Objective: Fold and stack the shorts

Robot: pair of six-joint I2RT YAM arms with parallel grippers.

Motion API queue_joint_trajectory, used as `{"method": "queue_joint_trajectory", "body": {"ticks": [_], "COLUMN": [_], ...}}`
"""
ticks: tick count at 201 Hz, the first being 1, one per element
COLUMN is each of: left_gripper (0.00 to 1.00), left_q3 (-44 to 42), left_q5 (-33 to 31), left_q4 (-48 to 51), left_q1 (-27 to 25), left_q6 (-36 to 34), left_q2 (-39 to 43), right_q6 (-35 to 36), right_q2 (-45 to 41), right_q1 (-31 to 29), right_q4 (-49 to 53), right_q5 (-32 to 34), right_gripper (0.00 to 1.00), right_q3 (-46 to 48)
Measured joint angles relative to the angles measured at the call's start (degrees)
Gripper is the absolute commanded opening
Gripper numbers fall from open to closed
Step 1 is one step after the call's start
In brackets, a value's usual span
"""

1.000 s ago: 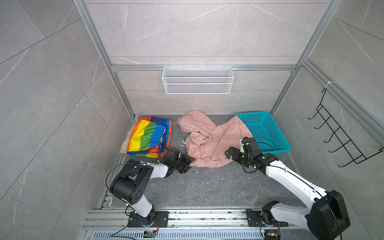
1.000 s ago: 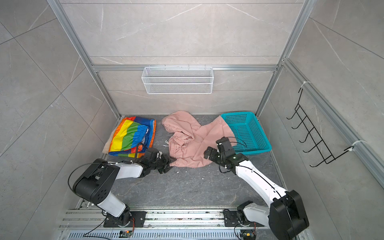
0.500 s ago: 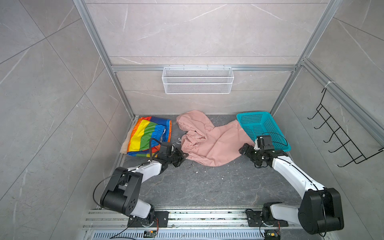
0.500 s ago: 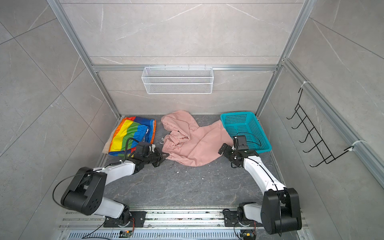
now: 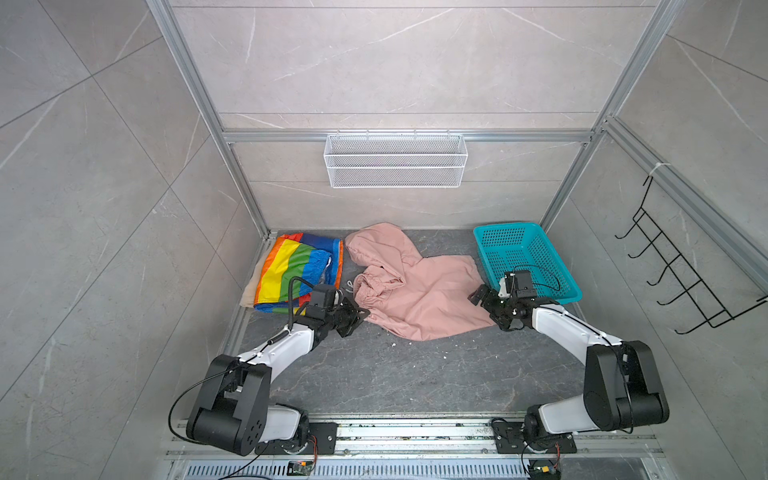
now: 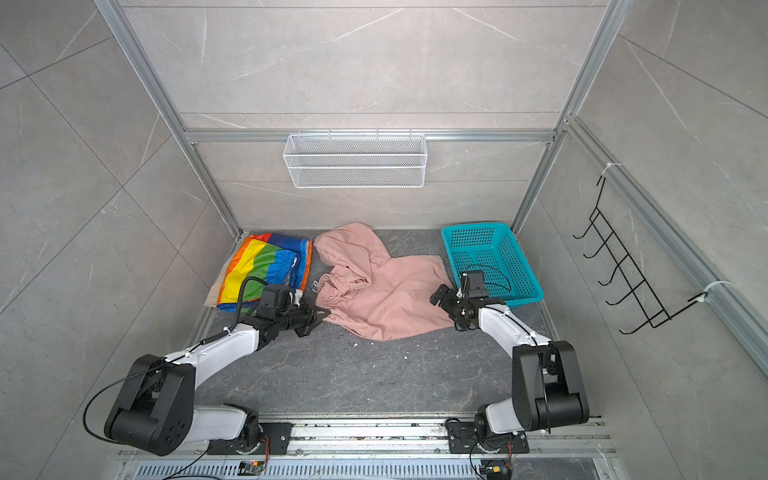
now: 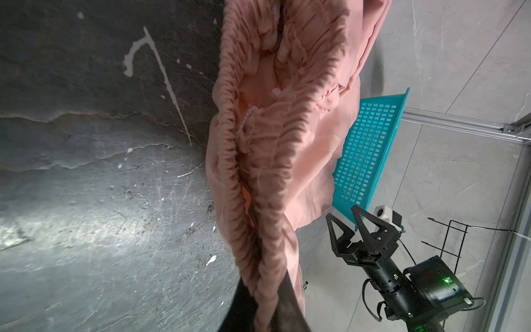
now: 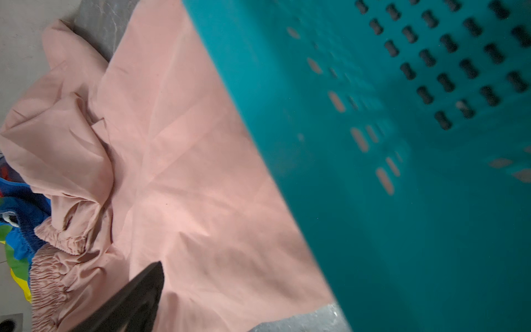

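Jaws of my left gripper (image 5: 362, 312) pinch shut on the gathered waistband of the crumpled dusty-pink fabric shorts (image 5: 432, 291) mid-floor, right gripper (image 5: 484, 309) wide open and empty at their opposite edge: spreading step, so next I likely need a right-side grasp.

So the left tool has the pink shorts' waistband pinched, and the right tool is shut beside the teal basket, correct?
No: the right tool beside the teal basket is open, as the left wrist view shows. The left tool does pinch the pink shorts at the waistband.
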State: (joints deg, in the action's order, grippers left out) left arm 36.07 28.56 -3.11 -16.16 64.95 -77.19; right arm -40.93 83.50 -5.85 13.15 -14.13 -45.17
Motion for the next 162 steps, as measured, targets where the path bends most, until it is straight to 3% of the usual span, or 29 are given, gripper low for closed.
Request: {"method": "queue_joint_trajectory", "body": {"ticks": [39, 76, 162], "left_gripper": [0.00, 0.00, 0.00], "left_q3": [-1.09, -1.51, -3.91], "left_q5": [0.72, 1.20, 1.57], "left_q4": [1.73, 2.67, 4.00], "left_q1": [3.13, 3.96, 4.22], "left_q6": [-1.60, -2.75, -3.28], "left_q2": [1.44, 1.57, 4.31], "right_q6": [0.57, 0.61, -0.15], "right_q2": [-3.04, -3.87, 0.15], "right_q1": [0.31, 1.01, 1.01], "right_q4": [0.24, -2.03, -13.86], "right_q5": [1.99, 2.29, 1.73], "right_gripper": [0.99, 0.91, 0.27], "right_q3": [5.97, 8.57, 9.73]}}
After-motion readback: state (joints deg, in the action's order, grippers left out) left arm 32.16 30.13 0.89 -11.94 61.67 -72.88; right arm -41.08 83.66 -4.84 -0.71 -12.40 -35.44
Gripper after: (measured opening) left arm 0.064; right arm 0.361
